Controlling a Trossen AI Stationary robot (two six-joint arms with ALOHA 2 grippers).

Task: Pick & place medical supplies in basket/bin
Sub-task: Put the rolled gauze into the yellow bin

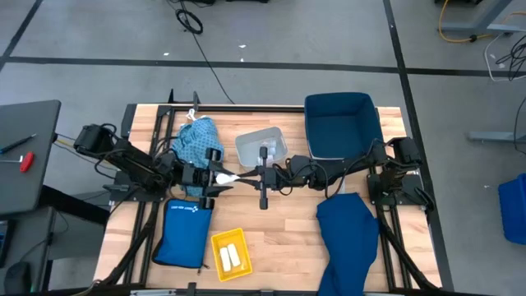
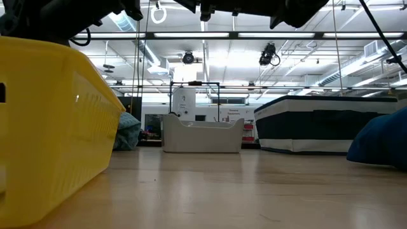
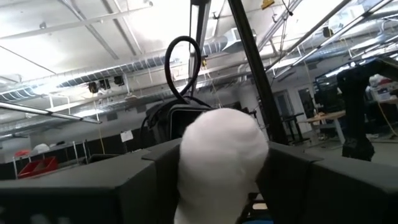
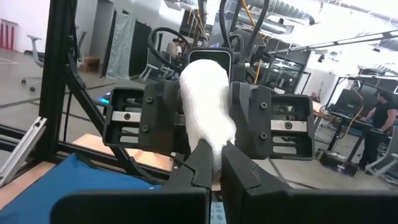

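High view: left gripper (image 1: 215,175) and right gripper (image 1: 253,175) both pinching one white roll (image 1: 232,176) mid-air, just below clear bin (image 1: 261,146); bare wood around. Right wrist view alone shows both grips.

Bright blue pouch (image 1: 183,232) at the table's (image 1: 283,238) front left, black cable (image 1: 191,18) on the floor

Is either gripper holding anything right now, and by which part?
The left gripper clamps one end of a finger-sized white roll; the right gripper pinches its other end, mid-air above the table.
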